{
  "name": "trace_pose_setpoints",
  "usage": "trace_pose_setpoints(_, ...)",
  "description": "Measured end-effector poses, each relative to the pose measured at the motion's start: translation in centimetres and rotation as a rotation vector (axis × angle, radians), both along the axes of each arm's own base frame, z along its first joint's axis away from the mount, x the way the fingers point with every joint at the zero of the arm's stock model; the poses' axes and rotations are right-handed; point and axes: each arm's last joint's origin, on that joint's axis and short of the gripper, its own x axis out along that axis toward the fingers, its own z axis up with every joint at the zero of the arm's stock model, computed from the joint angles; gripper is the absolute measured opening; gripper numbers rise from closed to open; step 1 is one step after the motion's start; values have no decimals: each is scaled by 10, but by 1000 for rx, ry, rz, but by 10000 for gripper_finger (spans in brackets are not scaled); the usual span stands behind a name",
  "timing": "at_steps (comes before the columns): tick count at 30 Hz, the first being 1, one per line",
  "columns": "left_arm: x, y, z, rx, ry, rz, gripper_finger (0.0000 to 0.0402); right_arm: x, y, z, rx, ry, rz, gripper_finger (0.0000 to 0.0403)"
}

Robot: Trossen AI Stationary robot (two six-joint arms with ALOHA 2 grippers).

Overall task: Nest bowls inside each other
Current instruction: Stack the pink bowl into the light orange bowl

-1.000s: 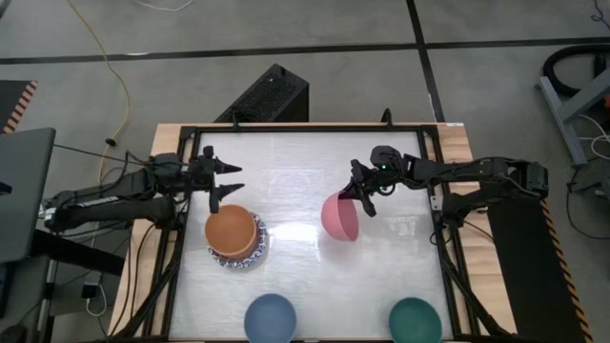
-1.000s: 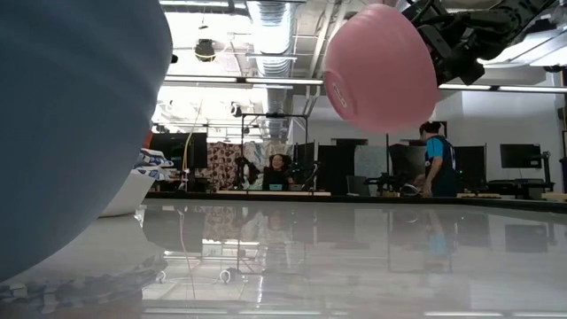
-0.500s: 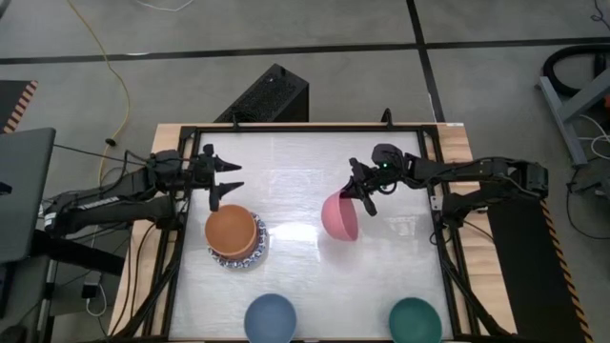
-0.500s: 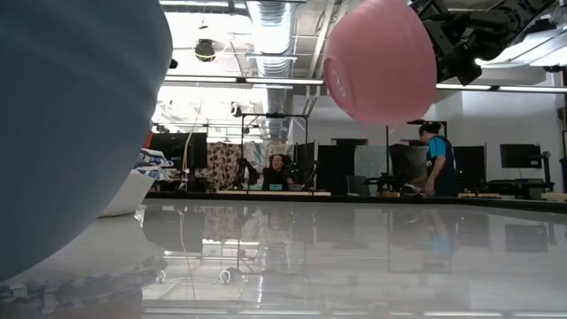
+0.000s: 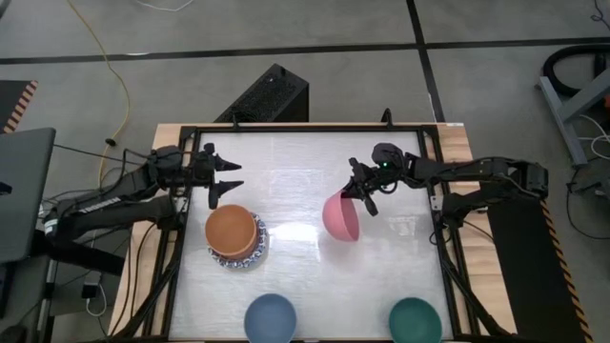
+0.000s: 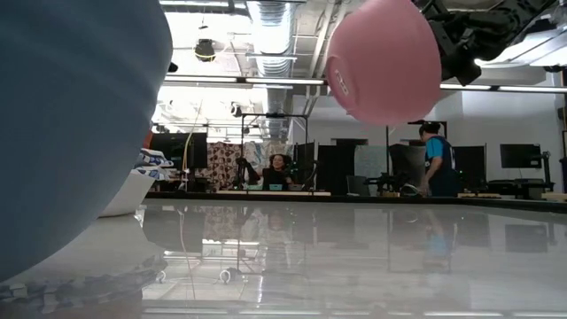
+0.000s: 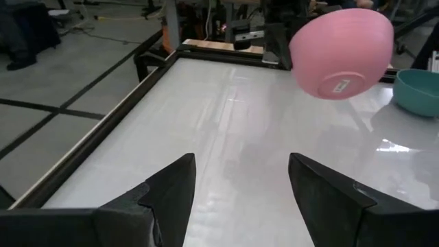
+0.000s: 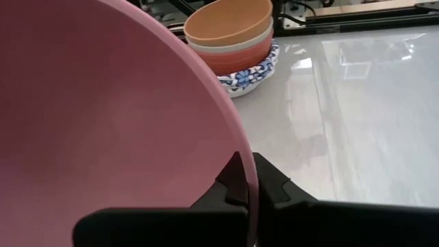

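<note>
The right claw (image 5: 356, 197) pinches the pink bowl (image 5: 340, 217) by its rim, up off the counter (image 5: 315, 276), ready to carry toward nine o'clock, into the stack of bowls (image 5: 234, 236). The left claw (image 5: 232, 181) waits part open at the stack's twelve o'clock.

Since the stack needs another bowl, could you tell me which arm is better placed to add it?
Right, probably: the right gripper is shut on the pink bowl, held above the table. The left gripper is open and empty beside the nested stack.

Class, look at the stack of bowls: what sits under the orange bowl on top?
Under the round orange bowl show rims of a beige bowl, a red bowl and a blue-patterned white bowl. Their insides, and any further bowls, are covered.
</note>
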Motion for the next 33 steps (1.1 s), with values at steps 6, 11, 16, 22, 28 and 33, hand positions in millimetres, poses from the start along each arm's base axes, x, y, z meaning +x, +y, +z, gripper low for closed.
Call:
trace_pose_setpoints(6, 1, 9, -3, 4, 28, 6, 224, -2, -6, 0, 5, 1, -27, 12)
trace_pose_setpoints(11, 4, 15, -6, -12, 42, 20, 224, -2, -7, 1, 14, -8, -1, 12)
trace_pose_setpoints(16, 7, 15, -4, -5, 19, -73, 224, -2, -6, 1, 37, -4, -5, 12)
trace_pose_setpoints(22, 7, 11, -4, -2, 7, -199, 224, 0, -4, 4, 74, -21, -19, 12)
trace_pose_setpoints(28, 7, 11, -3, -17, -3, -201, 224, 3, 4, 6, 67, -40, 14, 12)
trace_pose_setpoints(33, 7, 12, -2, 2, -9, -168, 224, 3, 6, 6, 66, -41, 22, 12)
